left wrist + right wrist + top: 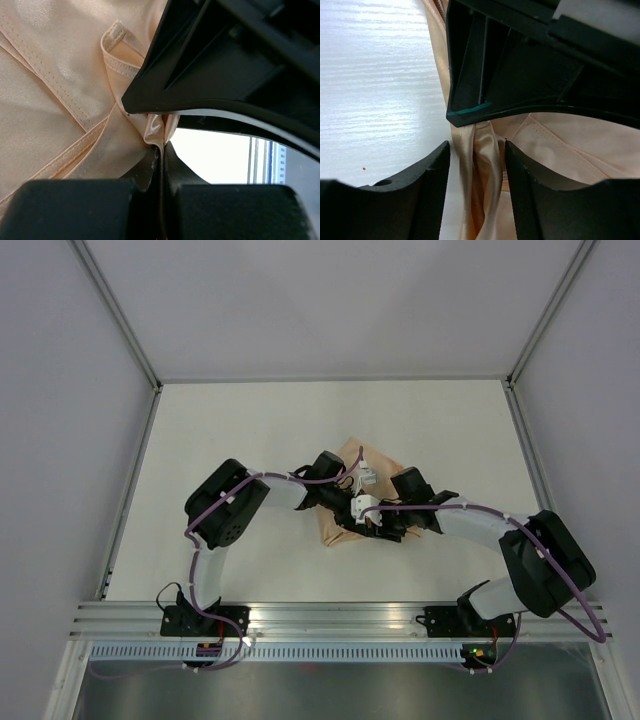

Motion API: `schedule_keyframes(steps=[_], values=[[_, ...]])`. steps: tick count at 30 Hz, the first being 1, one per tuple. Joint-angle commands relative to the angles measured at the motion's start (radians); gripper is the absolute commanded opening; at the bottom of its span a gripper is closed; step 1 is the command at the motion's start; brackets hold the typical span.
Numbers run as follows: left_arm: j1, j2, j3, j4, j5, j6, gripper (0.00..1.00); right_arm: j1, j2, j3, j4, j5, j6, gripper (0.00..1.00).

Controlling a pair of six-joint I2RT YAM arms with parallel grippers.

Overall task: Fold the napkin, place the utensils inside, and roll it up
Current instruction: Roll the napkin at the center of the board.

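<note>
The peach-orange napkin (340,530) lies bunched at the table's middle, mostly hidden under both grippers. My left gripper (357,508) is shut on a pinched fold of the napkin (65,90), its fingertips (172,155) pressed together on the cloth. My right gripper (380,522) meets it from the right; its jaws stand open around a raised ridge of napkin (487,165) without squeezing it, fingers (432,170) either side. The other gripper's black body fills the top of each wrist view. The utensil is hidden or out of view.
The white table (250,440) is ringed by grey walls, with a metal rail (330,615) along the near edge. The two arms cross close together over the napkin.
</note>
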Motion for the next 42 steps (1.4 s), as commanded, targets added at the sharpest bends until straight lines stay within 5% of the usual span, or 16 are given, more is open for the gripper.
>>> schedule_keyframes(steps=[1,13,21,29,35,42], values=[[0.000,0.023,0.036,-0.011,0.045,-0.023,0.02,0.004,0.037,0.037,-0.022,-0.040,-0.017,0.54],[0.002,0.021,0.039,-0.002,0.025,-0.037,0.02,0.006,0.102,0.106,-0.105,-0.109,0.016,0.37],[0.026,-0.006,-0.006,0.088,-0.012,-0.113,0.07,0.003,0.143,0.151,-0.207,-0.122,0.001,0.08],[0.040,-0.072,-0.051,0.209,-0.050,-0.204,0.11,-0.074,0.229,0.250,-0.396,-0.219,-0.076,0.04],[0.051,-0.150,-0.134,0.323,-0.133,-0.270,0.27,-0.128,0.353,0.353,-0.569,-0.274,-0.160,0.03],[0.051,-0.310,-0.256,0.432,-0.322,-0.246,0.28,-0.154,0.467,0.451,-0.699,-0.311,-0.220,0.02]])
